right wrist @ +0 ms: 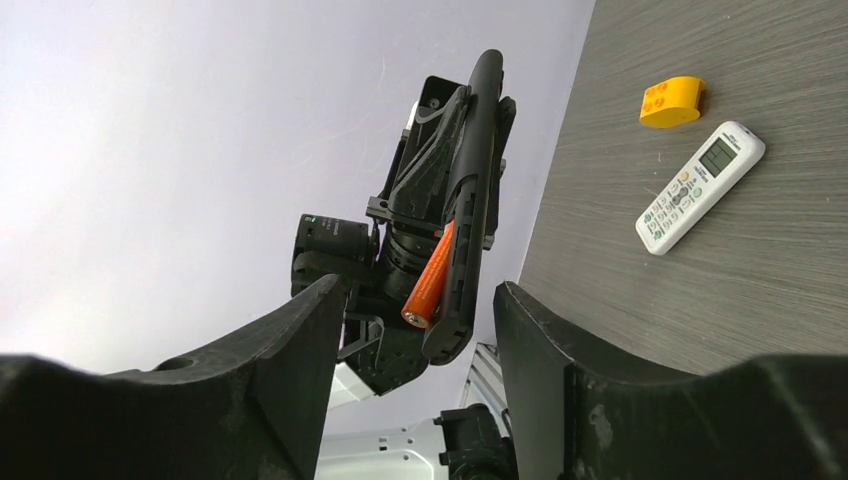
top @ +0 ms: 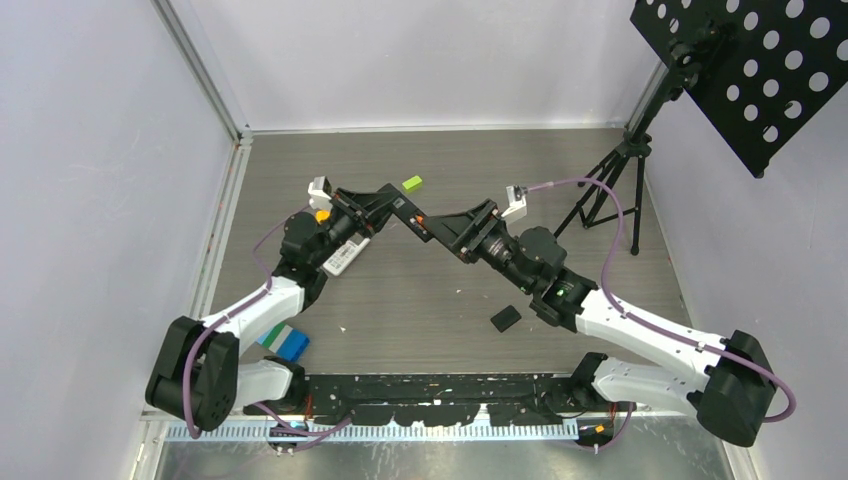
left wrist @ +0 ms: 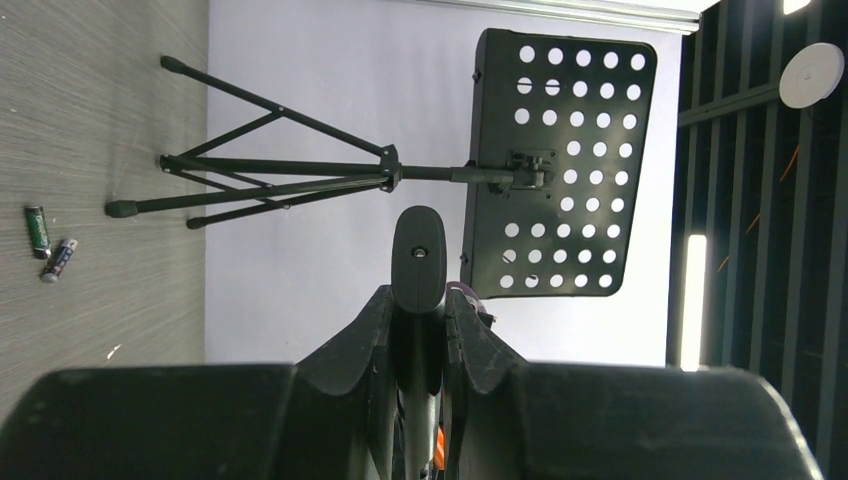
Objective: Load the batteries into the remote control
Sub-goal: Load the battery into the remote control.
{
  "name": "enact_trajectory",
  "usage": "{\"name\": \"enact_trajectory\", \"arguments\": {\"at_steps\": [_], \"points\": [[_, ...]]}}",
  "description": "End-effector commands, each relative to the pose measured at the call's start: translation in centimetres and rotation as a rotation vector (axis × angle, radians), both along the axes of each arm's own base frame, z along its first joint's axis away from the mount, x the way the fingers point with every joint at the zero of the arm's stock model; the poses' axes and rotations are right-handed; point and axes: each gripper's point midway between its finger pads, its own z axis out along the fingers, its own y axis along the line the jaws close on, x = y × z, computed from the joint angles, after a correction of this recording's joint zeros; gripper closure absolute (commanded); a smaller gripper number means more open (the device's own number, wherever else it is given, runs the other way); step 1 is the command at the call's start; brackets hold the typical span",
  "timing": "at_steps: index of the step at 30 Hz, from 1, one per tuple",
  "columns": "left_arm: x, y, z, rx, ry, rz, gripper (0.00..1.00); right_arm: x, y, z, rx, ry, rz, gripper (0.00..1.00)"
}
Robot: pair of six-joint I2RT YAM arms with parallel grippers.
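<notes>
pale lilac walls point(top: 420, 60), grey wood-grain table point(top: 420, 300), black perforated music stand point(top: 760, 100).

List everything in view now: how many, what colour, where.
black remote: one, black, in left gripper
orange battery: one, orange, in black remote's open back
music stand: one, black, far right
loose batteries: two, dark, on table near stand's feet
white remote: one, white, on table
yellow block: one, yellow, beside white remote
green block: one, green, table's far middle
flat cover: one, black, table's near right
striped item: one, blue-green-white, table's near left
left gripper: one, black, shut on black remote
right gripper: one, black, open around remote's end
</notes>
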Motion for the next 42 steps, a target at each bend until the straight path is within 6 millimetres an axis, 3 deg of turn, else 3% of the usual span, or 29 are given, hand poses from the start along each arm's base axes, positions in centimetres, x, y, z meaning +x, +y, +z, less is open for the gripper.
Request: {"name": "enact_trajectory", "arguments": {"at_steps": [1,15,29,34,36,38,40,42], "points": [[-0.6,0.5,2.6,-0.038,-0.088,0.009,1.00,0.3,0.0,1.8,0.059,-0.025,-0.007,0.41],[-0.9,0.5,3.0,-0.018,-0.107,0.011,1.00,1.1,0.2,1.1,0.026,0.000,-0.029,0.62],[-1.4,0.1,3.9,0.002,-0.152,-0.023,1.00,2.1,1.0,-0.5,-0.004,0.055,-0.028,0.69],[-1.6,-0.1,4.3,0.013,-0.177,-0.032,1.00,2.5,1.1,-1.9,-0.043,0.112,-0.035,0.76],[-1.7,-0.1,4.4,0.026,-0.197,-0.034,1.00,2.8,0.8,-3.0,-0.076,0.153,-0.051,0.85],[-1.8,-0.2,4.5,0.044,-0.216,-0.035,1.00,3.0,0.5,-4.0,-0.111,0.195,-0.067,0.88],[-1.9,-0.1,4.4,0.071,-0.234,-0.028,1.00,2.9,0.5,-4.5,-0.136,0.192,-0.057,0.78],[-2.0,0.0,4.2,0.109,-0.260,-0.020,1.00,2.5,0.6,-4.4,-0.153,0.154,-0.029,0.53]]}}
